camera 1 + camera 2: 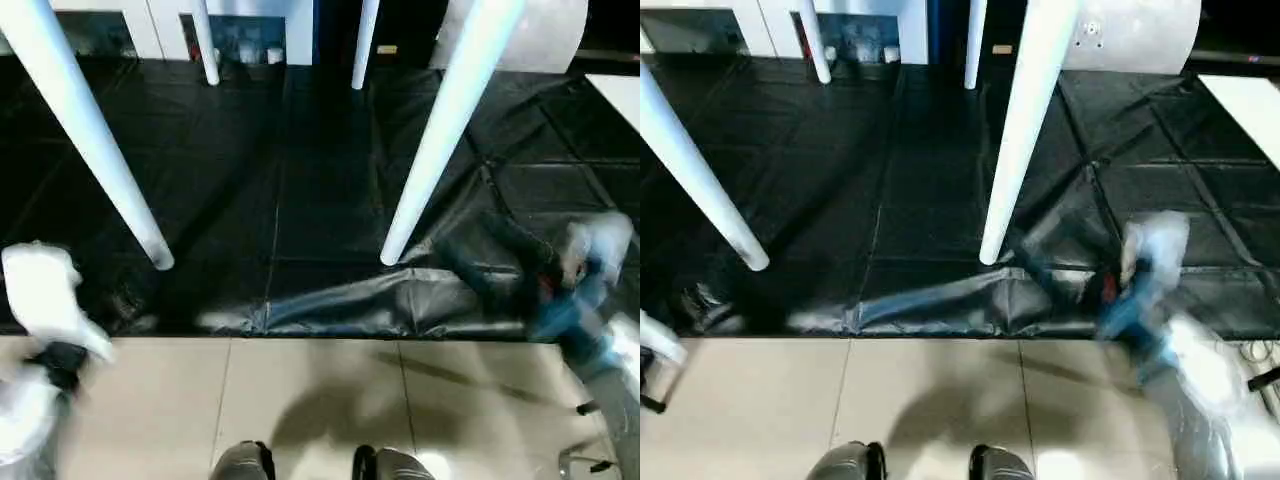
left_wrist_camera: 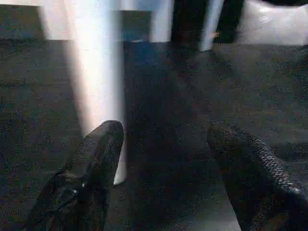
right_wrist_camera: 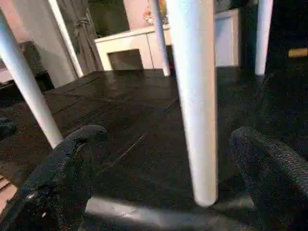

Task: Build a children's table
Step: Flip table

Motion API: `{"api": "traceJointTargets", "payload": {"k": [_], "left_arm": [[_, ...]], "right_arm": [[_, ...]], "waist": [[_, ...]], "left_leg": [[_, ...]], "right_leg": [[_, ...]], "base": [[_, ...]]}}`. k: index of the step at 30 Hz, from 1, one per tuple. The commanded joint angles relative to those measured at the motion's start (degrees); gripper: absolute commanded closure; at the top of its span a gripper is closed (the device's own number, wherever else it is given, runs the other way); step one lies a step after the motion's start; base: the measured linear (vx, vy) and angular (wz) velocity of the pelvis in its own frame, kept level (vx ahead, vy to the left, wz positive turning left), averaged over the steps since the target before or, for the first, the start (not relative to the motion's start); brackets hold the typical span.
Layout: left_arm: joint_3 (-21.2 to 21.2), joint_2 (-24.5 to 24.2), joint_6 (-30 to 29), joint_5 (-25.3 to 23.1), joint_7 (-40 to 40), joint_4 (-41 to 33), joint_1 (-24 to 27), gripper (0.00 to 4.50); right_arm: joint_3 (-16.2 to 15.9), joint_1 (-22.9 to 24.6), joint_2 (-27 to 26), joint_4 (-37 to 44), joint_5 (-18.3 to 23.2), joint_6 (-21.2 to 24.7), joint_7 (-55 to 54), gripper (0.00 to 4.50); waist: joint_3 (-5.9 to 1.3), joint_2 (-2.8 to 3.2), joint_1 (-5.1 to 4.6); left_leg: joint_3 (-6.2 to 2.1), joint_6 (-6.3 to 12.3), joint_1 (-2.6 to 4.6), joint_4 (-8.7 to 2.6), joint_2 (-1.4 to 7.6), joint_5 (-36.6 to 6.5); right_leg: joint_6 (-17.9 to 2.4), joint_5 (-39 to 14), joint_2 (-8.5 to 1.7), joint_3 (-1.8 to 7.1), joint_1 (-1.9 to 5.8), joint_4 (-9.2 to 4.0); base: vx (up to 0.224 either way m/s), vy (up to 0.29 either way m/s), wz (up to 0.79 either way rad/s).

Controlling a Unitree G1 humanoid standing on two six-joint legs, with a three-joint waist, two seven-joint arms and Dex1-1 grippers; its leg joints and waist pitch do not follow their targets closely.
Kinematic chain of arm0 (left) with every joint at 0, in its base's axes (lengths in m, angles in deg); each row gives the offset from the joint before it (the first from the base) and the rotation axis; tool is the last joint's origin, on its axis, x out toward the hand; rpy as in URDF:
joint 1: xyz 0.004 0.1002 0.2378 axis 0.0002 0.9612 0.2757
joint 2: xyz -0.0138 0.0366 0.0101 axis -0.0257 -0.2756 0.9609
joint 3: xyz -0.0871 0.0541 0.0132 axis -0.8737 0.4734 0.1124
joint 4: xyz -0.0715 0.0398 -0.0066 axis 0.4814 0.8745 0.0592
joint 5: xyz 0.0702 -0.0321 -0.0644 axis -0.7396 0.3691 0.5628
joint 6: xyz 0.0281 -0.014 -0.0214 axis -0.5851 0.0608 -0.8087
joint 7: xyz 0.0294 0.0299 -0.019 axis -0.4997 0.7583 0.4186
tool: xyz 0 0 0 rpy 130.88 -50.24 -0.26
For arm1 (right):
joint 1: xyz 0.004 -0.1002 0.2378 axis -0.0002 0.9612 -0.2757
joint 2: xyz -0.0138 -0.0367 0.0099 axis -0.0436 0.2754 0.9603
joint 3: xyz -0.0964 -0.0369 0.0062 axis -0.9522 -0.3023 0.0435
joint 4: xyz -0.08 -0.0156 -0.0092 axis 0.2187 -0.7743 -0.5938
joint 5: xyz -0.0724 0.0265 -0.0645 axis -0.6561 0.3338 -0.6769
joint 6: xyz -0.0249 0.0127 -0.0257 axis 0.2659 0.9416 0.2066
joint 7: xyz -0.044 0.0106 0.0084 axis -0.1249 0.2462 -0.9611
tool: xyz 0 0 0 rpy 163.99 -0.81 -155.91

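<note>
The children's table [image 1: 440, 130] is standing upright on its four white legs on a black sheet [image 1: 300, 200] that is covering the floor. The head views are looking down between the legs: the near left leg [image 1: 85, 130] is slanting down to its foot on the sheet, the near right leg [image 1: 445, 125] is doing the same beside a wrinkled fold near the sheet's front edge, and two far legs [image 1: 205, 45] are standing toward the back in front of a white cabinet [image 1: 240, 25]. The tabletop itself is lying above the picture's upper edge, so it cannot be seen.

The left claw [image 2: 163, 159] is hanging low near the near left leg, its two black fingers [image 2: 98, 159] standing apart with nothing between them; the leg is rising just beyond one finger, not touching it as far as can be told. The right claw [image 3: 163, 163] is sitting low in front of the near right leg, its fingers [image 3: 72, 159] spread wide and gripping nothing, the leg's foot showing in the gap beyond them.

In the head views both arms are appearing as blurred shapes at the sides, above the beige tiled floor [image 1: 300, 400] in front of the sheet. The robot's two feet [image 1: 245, 462] are showing at the bottom edge.
</note>
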Motion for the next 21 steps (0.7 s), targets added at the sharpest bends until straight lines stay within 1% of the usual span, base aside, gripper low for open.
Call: {"api": "traceJointTargets", "payload": {"k": [1,2,3,4,5,6,7,8,9,10,11,12,13,14,15,16,17,18,19,20,21], "left_arm": [[2.95,0.70,0.07,-0.93,-0.68,-0.97,-0.07,1.22],[3.20,1.16,0.45,-1.77,-0.95,0.63,-0.69,1.22],[3.34,1.48,0.52,-2.32,-1.20,1.64,-1.11,1.22],[3.25,1.69,0.50,-2.69,-1.55,2.45,-1.51,1.22],[3.22,2.02,0.50,-3.24,-2.23,3.53,-2.10,1.22],[3.22,2.02,0.50,-3.24,-2.23,3.53,-2.10,1.22],[3.37,2.22,0.67,-3.44,-2.44,4.24,-2.42,1.22],[4.34,1.71,0.85,-4.42,-2.65,4.80,-2.45,1.22],[5.46,1.36,0.74,-4.64,-2.54,4.91,-2.39,1.22],[5.94,1.36,0.72,-4.57,-2.67,4.56,-2.30,1.22],[6.05,1.47,0.54,-4.33,-2.69,4.41,-2.33,1.22],[6.36,1.64,0.27,-4.07,-2.72,4.26,-2.44,1.22],[6.46,1.68,0.20,-4.08,-2.73,4.20,-2.45,1.22],[6.82,1.84,0.38,-4.49,-2.76,4.35,-2.55,1.22],[7.06,1.97,0.64,-4.89,-2.82,4.47,-2.57,1.22],[7.21,2.09,0.65,-5.06,-2.92,4.31,-2.48,1.22],[7.24,2.11,0.65,-5.09,-2.94,4.25,-2.45,1.22],[7.29,2.12,0.70,-5.10,-2.96,4.06,-2.25,1.22],[7.28,2.13,0.73,-5.06,-2.97,3.83,-2.03,1.22],[7.30,2.06,0.87,-5.10,-3.00,3.59,-1.63,1.22],[7.34,1.99,1.15,-5.17,-2.97,3.41,-1.22,1.22]], "right_arm": [[-3.13,0.86,-0.47,0.15,-3.66,0.15,-2.42,0.00],[-4.71,0.53,-0.75,-1.31,-5.72,0.04,-3.54,0.00],[-5.75,0.30,-0.92,-2.16,-7.00,0.17,-4.46,0.00],[-6.70,0.04,-0.77,-2.85,-8.31,0.36,-5.19,0.00],[-8.31,-0.37,-0.58,-3.99,-10.81,-0.21,-6.25,0.00],[-8.31,-0.37,-0.58,-3.99,-10.81,-0.21,-6.25,0.00],[-9.25,-0.66,-0.90,-4.70,-11.65,-0.68,-6.53,0.00],[-10.25,-1.28,-1.37,-5.57,-12.64,-1.43,-7.24,0.00],[-10.85,-2.48,-2.52,-6.32,-12.13,-1.79,-7.61,0.00],[-10.97,-3.20,-3.05,-6.50,-11.55,-1.92,-7.58,0.00],[-11.05,-3.46,-3.08,-6.61,-11.47,-1.98,-7.44,0.00],[-11.44,-3.96,-3.01,-7.07,-11.37,-2.16,-6.91,0.00],[-11.55,-4.04,-2.93,-7.17,-11.38,-2.19,-6.75,0.00],[-12.03,-4.30,-2.37,-7.79,-12.13,-2.58,-6.32,0.00],[-12.21,-4.48,-2.02,-8.20,-12.54,-2.78,-6.05,0.00],[-12.00,-4.65,-1.97,-8.33,-12.12,-2.54,-5.78,0.00],[-11.95,-4.68,-1.96,-8.34,-12.01,-2.48,-5.73,0.00],[-11.96,-4.78,-1.96,-8.30,-12.00,-2.33,-5.73,0.00],[-12.07,-4.80,-1.96,-8.15,-11.87,-2.12,-5.64,0.00],[-12.34,-4.73,-1.94,-8.02,-11.95,-2.08,-5.60,0.00],[-12.64,-4.61,-1.92,-7.97,-12.16,-2.15,-5.59,0.00]], "waist": [[-2.16,0.84,-0.79],[-1.87,1.05,-1.36],[-1.76,1.29,-1.73],[-1.49,1.60,-2.05],[-1.88,2.31,-1.45],[-1.88,2.31,-1.45],[-1.67,2.80,0.72],[-1.78,-0.07,0.43],[-0.47,-1.63,-0.04],[-1.86,-0.66,-0.62],[-2.01,-0.78,0.01],[-2.56,0.64,0.82],[-3.15,0.61,-0.45],[-3.57,1.25,-0.51],[-3.34,1.25,-0.93],[-2.52,0.52,-1.22],[-2.48,0.46,-1.35],[-2.48,0.46,-1.35],[-2.61,-0.09,-1.63],[-2.73,-0.37,-1.71],[-3.63,-0.13,-1.67]], "left_leg": [[-2.89,-2.37,2.40,-4.80,2.73,-32.31],[-3.19,-2.71,2.94,-5.08,2.92,-36.09],[-3.47,-3.05,2.94,-5.44,3.16,-38.10],[-3.78,-3.43,2.73,-6.20,3.57,-40.72],[-4.74,-4.82,-0.32,-10.52,6.45,-49.32],[-4.74,-4.82,-0.32,-10.52,6.45,-49.32],[-2.57,-5.32,-2.15,-13.32,6.66,-53.03],[-1.54,-5.12,0.87,-9.23,3.81,-45.92],[-0.94,-2.92,9.64,7.76,-2.40,-23.70],[-5.71,0.45,0.59,5.50,-2.80,-7.23],[-5.78,-0.70,-1.22,2.32,-1.16,-7.10],[-6.22,-1.75,-0.11,-0.67,0.56,-8.96],[-5.33,-1.47,3.03,-3.00,2.21,-18.04],[-5.21,-1.27,2.56,-3.41,2.36,-17.74],[-5.13,-0.69,1.65,-4.34,2.78,-19.97],[-4.72,-0.70,1.80,-4.49,2.46,-25.87],[-4.44,-1.22,2.83,-3.88,1.88,-28.42],[-4.44,-1.22,2.83,-3.88,1.88,-28.42],[-4.76,-0.26,1.22,-4.26,1.95,-23.24],[-4.69,0.68,0.53,-4.28,2.03,-19.69],[-4.22,2.94,0.12,-3.62,1.78,-12.17]], "right_leg": [[1.45,-43.37,-4.42,1.35,0.18,-8.06],[1.89,-42.84,-3.99,0.17,0.38,-8.53],[1.99,-41.55,-3.75,-0.45,0.78,-8.37],[2.05,-40.08,-3.38,-1.06,1.32,-8.02],[-0.65,-25.49,-2.84,0.23,5.21,0.92],[-0.65,-25.49,-2.84,0.23,5.21,0.92],[-2.30,-16.87,-2.06,1.24,5.46,6.51],[-0.02,-32.38,-3.24,4.77,1.80,1.56],[3.46,-68.11,-7.56,4.44,-9.13,-13.46],[0.72,-61.47,-10.80,8.29,2.35,-8.31],[0.96,-54.86,-10.18,7.18,4.71,-6.47],[-0.79,-45.86,-8.43,6.15,4.10,-5.29],[-5.12,-24.83,-3.44,4.64,1.26,-2.86],[-7.00,-18.86,-3.46,4.70,2.03,-2.22],[-8.65,-15.89,-3.77,4.39,2.71,-2.23],[-7.17,-25.11,-4.17,4.36,2.11,-3.23],[-5.38,-33.28,-4.74,4.52,1.24,-4.44],[-5.38,-33.28,-4.74,4.52,1.24,-4.44],[-4.63,-30.92,-4.85,4.56,1.99,-4.56],[-5.05,-27.58,-4.60,4.47,1.94,-4.60],[-7.33,-19.06,-4.10,4.40,1.55,-4.30]], "base": [[0.000,0.000,0.00],[0.000,0.000,0.00],[0.000,0.000,0.00],[0.000,0.000,0.00],[0.000,0.000,0.00],[-0.087,0.018,0.00],[-0.062,-0.041,0.07],[-0.062,-0.041,0.07],[0.051,-0.074,0.04],[0.132,0.005,-0.27],[0.132,0.005,-0.27],[0.064,0.033,-0.03],[-0.032,-0.014,0.30],[-0.032,-0.014,0.30],[0.000,0.000,0.00],[0.000,0.000,0.00],[0.000,0.000,0.00],[0.000,0.000,0.00],[0.000,0.000,0.00],[0.000,0.000,0.00],[0.000,0.000,0.00]]}}
